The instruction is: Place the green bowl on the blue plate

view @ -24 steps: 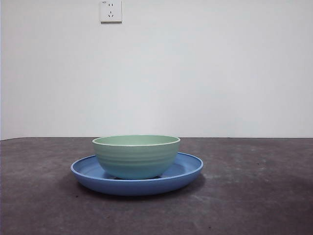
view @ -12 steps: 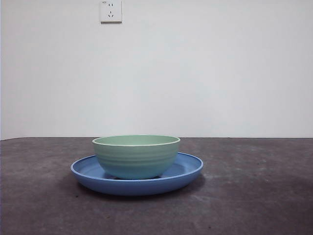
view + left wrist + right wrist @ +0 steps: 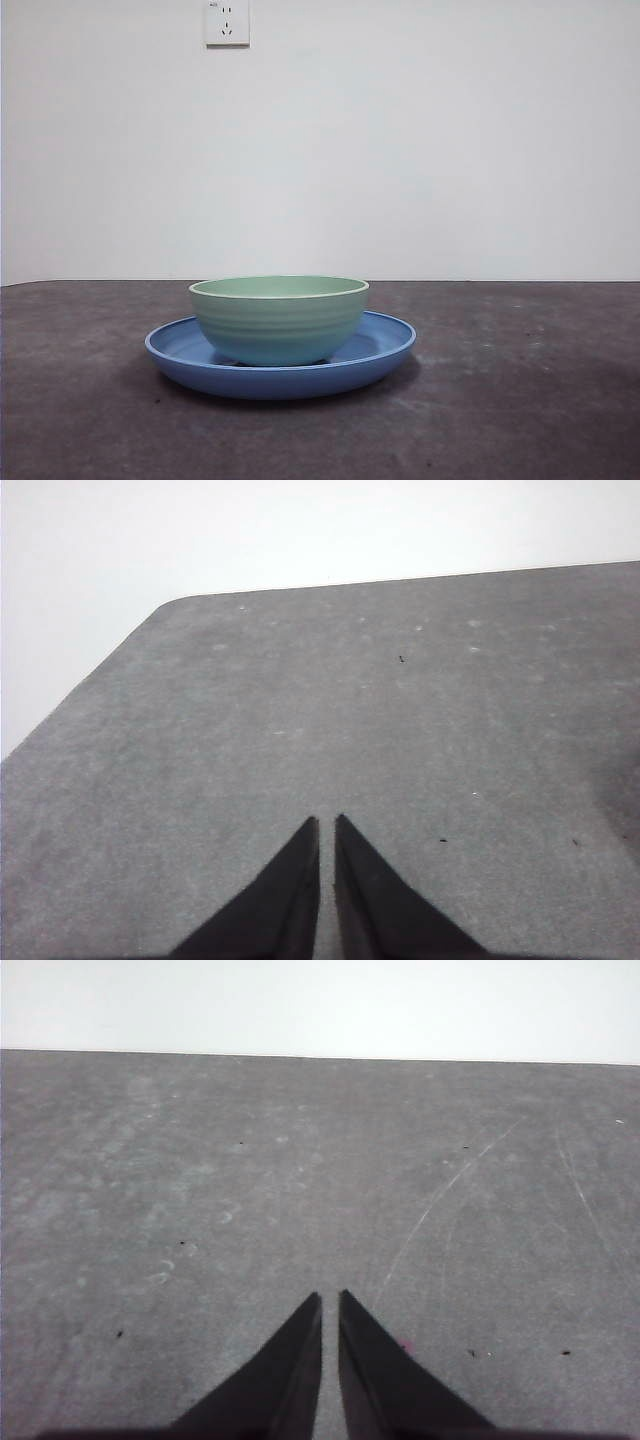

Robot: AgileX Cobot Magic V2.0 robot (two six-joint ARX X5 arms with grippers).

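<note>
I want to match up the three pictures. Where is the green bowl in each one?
Front view: the green bowl sits upright on the blue plate, left of centre.
Left wrist view: no bowl, only the left gripper, shut, over bare table.
Right wrist view: no bowl, only the right gripper, shut, over bare table.
Shared landmark: the grey table meeting the white wall.
</note>
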